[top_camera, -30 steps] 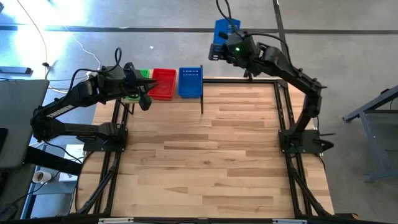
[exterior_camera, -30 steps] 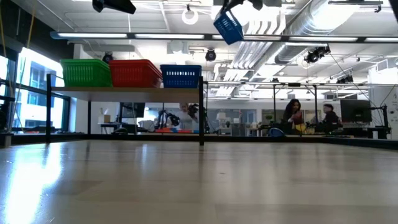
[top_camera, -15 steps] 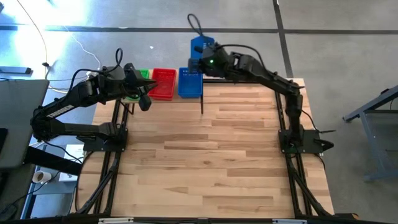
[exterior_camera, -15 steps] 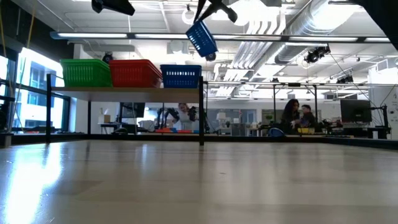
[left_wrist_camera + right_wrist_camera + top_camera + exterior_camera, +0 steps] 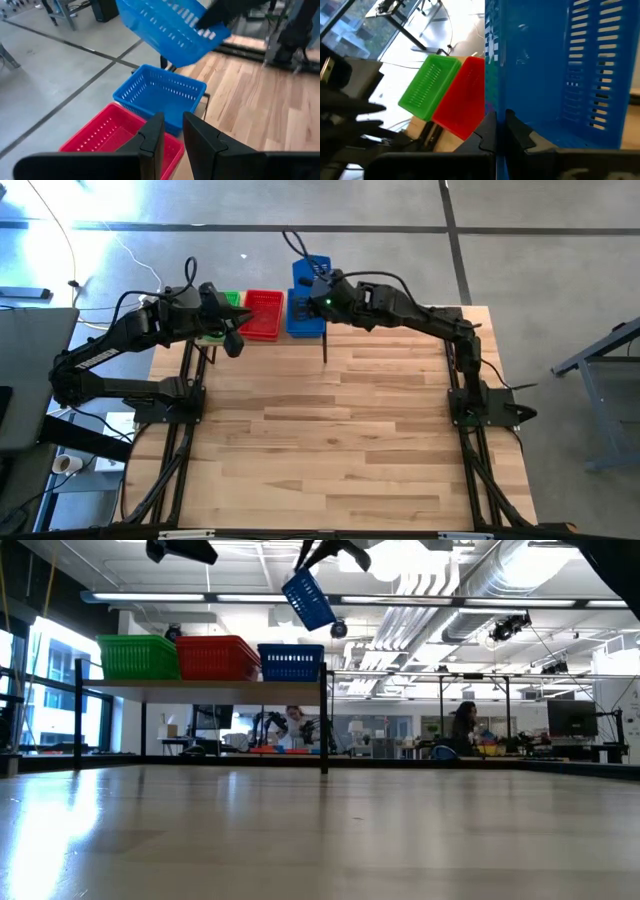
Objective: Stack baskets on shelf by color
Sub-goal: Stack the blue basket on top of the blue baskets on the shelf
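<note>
Left wrist view: lattice-walled blue basket (image 5: 172,27)

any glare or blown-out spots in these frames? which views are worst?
High view: strong glare on the floor at upper left, beyond the shelf. Low view: ceiling lights blow out around the held blue basket, and window light reflects off the tabletop at left. Right wrist view: the held basket fills much of the frame, windows bright at upper left. Left wrist view: evenly lit, no glare.
</note>
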You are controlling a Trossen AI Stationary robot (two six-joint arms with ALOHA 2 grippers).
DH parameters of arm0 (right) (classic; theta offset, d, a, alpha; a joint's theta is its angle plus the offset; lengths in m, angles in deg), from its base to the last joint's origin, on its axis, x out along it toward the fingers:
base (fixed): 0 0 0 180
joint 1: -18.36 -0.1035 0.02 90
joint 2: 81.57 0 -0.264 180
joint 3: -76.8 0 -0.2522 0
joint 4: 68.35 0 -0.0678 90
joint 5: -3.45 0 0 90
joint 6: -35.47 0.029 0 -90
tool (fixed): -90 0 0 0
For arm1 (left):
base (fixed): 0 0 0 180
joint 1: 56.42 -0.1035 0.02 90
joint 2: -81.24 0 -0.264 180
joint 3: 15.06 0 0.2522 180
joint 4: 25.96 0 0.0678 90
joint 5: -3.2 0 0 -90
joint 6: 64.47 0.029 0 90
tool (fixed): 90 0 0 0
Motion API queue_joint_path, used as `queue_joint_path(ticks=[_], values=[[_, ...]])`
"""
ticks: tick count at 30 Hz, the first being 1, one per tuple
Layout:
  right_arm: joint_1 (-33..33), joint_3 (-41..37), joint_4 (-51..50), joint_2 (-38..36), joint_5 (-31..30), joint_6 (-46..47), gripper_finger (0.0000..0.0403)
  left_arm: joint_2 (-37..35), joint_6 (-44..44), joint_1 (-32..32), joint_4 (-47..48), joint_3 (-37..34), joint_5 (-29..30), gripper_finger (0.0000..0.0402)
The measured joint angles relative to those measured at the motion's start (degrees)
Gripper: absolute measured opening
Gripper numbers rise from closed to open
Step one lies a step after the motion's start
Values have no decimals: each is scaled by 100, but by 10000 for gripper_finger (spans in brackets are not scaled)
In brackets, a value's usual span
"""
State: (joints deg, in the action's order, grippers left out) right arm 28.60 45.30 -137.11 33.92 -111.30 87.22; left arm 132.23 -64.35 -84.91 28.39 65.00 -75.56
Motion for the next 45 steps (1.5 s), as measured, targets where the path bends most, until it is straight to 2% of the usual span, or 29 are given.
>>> queue_joint_path(ticks=[4, 8, 17, 23, 31, 45], values=[[-116, 0, -21, 2, -219, -407, 0, 62, -273, 0, -132, 0, 25, 62], [-138, 0, -82, 2, -418, -423, 0, 153, -294, 0, -154, 0, 31, 62], [263, -2, 508, 134, 744, -190, 0, 386, -390, 0, -152, 0, 43, 62], [283, -3, 52, 211, 1167, 411, 0, 414, -447, 0, -148, 0, 53, 62], [273, -2, -59, 215, 1432, 948, 0, 414, -445, 2, -143, 0, 53, 62], [328, -2, -507, 299, 1178, 991, 0, 412, -294, 2, -141, 0, 51, 62]])
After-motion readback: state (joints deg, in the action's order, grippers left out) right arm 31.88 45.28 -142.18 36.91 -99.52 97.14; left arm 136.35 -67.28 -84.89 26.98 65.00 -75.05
